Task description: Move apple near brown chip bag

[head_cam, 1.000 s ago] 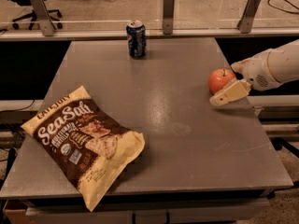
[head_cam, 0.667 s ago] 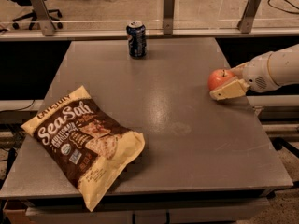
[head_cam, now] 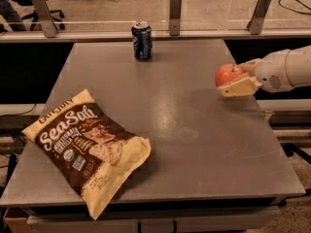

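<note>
The red-orange apple (head_cam: pixel 227 74) is at the right edge of the grey table (head_cam: pixel 189 130). My gripper (head_cam: pixel 234 77) reaches in from the right and is shut on the apple, with one cream finger (head_cam: pixel 239 87) under its near side and the other behind it. The apple seems to sit slightly above the tabletop. The brown chip bag (head_cam: pixel 87 147), with white "Sea Salt" lettering and cream ends, lies flat at the front left of the table, far from the apple.
A dark-blue soda can (head_cam: pixel 142 40) stands upright at the back middle of the table. A rail with metal posts (head_cam: pixel 175 11) runs behind the table. Office chairs stand on the floor beyond it.
My gripper has closed around the apple and the apple has risen slightly and shifted a little left. The chip bag and the can have not moved.
</note>
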### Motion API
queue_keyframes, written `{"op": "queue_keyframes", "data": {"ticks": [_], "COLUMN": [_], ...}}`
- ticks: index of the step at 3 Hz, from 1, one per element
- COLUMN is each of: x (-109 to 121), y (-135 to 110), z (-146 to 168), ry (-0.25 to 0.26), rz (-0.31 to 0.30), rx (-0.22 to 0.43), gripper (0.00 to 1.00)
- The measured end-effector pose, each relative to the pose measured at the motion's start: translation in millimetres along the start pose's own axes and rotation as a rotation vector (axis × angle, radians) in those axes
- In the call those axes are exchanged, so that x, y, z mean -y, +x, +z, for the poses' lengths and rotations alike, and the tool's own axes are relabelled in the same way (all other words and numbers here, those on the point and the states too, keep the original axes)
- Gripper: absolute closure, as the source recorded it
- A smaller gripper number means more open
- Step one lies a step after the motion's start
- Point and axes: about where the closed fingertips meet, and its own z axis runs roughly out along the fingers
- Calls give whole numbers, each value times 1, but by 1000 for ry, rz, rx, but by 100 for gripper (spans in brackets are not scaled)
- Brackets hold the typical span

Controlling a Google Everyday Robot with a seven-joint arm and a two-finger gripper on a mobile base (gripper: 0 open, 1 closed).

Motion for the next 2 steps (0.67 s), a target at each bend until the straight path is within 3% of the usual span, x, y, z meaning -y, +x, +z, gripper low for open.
{"op": "queue_keyframes", "data": {"ticks": [1,2], "x": [-8,-8], "y": [-38,-38], "z": [-30,-30], "ry": [-6,-6], "rz": [-78,-78], "rx": [66,66], "gripper": [100,100]}}
